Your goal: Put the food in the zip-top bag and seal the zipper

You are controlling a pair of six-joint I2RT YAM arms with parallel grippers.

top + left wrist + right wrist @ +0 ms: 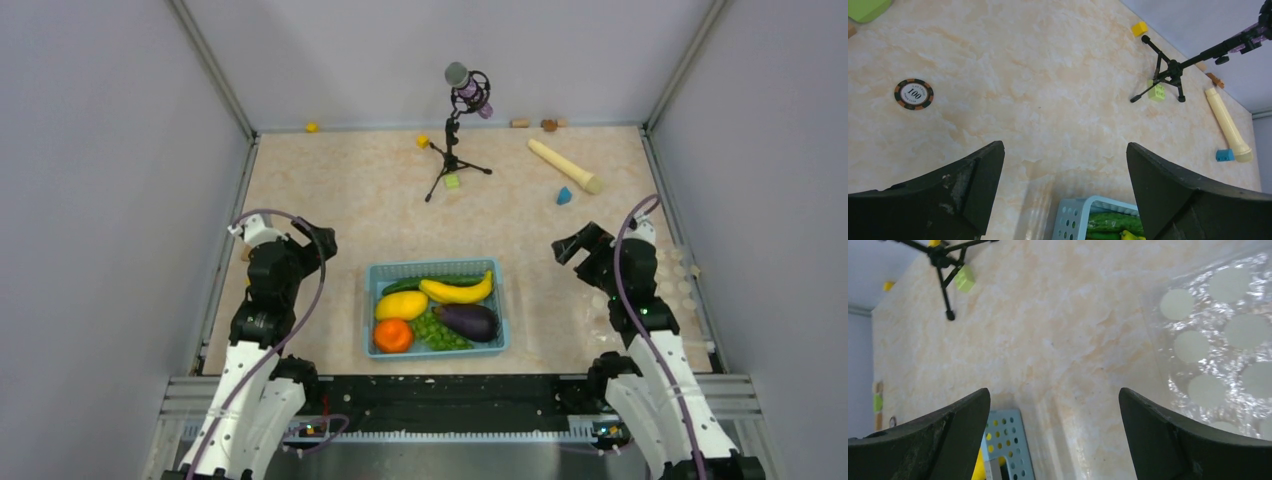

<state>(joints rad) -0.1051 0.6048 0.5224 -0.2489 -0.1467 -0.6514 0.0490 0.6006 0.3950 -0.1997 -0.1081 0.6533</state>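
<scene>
The food lies in a light blue basket (375,305) at the near middle of the table: banana (458,291), yellow oval fruit (400,305), orange (393,336), green grapes (438,332), eggplant (468,320), cucumber (405,284). The clear zip-top bag (680,280) with white dots lies flat at the right edge, partly under my right arm; it also shows in the right wrist view (1218,330). I cannot make out its zipper. My left gripper (325,240) is open and empty, left of the basket. My right gripper (570,245) is open and empty, between basket and bag.
A microphone on a black tripod (455,150) stands at the back middle. A beige wooden cylinder (565,165), a blue block (564,195), a green block (452,181) and a yellow block (422,140) lie nearby. A poker chip (914,94) lies at the left. Grey walls enclose the table.
</scene>
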